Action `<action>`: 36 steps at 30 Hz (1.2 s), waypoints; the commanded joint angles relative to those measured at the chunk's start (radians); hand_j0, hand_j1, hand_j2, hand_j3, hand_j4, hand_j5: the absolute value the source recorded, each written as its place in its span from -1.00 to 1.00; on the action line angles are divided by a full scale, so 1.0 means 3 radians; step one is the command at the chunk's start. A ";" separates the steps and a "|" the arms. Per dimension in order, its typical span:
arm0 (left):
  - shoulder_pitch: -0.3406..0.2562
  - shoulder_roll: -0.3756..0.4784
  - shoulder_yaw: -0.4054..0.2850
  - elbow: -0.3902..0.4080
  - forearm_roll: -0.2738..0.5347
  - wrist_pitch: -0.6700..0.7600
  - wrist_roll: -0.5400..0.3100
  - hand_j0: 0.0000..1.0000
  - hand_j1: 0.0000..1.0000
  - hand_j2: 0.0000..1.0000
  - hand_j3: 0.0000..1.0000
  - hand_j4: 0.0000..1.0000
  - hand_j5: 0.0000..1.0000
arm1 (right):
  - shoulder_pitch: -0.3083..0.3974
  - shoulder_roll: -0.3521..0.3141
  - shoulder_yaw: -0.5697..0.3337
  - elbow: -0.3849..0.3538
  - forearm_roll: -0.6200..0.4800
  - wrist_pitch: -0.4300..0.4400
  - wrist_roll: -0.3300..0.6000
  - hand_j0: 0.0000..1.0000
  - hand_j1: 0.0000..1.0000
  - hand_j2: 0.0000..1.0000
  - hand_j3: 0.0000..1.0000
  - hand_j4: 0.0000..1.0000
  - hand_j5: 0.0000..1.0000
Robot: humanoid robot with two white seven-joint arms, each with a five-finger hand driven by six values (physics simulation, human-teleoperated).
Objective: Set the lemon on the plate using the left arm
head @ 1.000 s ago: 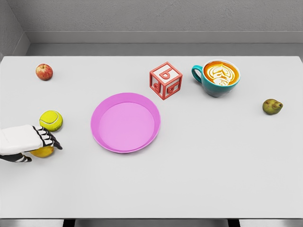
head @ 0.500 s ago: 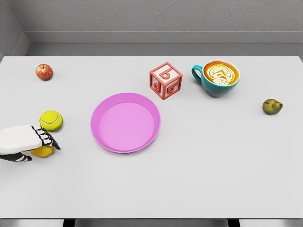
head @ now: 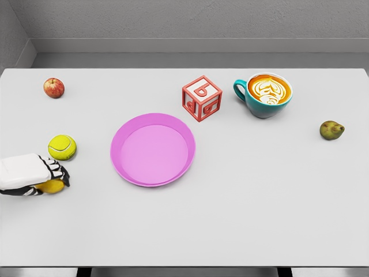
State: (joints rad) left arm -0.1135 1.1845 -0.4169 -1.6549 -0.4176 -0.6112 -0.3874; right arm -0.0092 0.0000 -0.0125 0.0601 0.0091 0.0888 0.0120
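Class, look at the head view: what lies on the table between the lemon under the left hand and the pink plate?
Nothing: in the head view the stretch of white table between the lemon and the plate is bare.

Table (head: 242, 208) is matt, smooth light grey; pink plate (head: 153, 149) looks like smooth matt plastic. Teal cup (head: 265, 95) is glossy, ceramic-looking. Tennis ball (head: 61, 146) looks fuzzy; back wall (head: 184, 20) rough, concrete-like.

The left hand (head: 34, 175) has pulled back a little to the left. Its fingers (head: 59, 173) have curled in tighter over the lemon (head: 52, 186). They seem to hold it now, though the hand hides most of it.
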 commanded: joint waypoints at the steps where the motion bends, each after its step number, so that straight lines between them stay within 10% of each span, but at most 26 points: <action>1: 0.0000 0.0004 -0.0001 -0.0001 0.0006 0.0001 -0.0002 0.04 0.04 0.04 0.04 0.04 0.04 | 0.0000 0.0000 0.0001 0.0004 0.0000 0.0001 0.0001 1.00 1.00 1.00 1.00 1.00 1.00; 36: -0.0164 -0.0241 0.0178 -0.0328 0.0063 0.0001 0.0105 0.03 0.03 0.03 0.03 0.03 0.03 | 0.0000 0.0000 0.0001 -0.0001 0.0000 -0.0004 0.0001 1.00 1.00 1.00 1.00 1.00 1.00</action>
State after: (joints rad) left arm -0.1626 1.1199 -0.3638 -1.7533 -0.4049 -0.6124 -0.3573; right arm -0.0092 0.0000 -0.0125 0.0598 0.0091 0.0886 0.0121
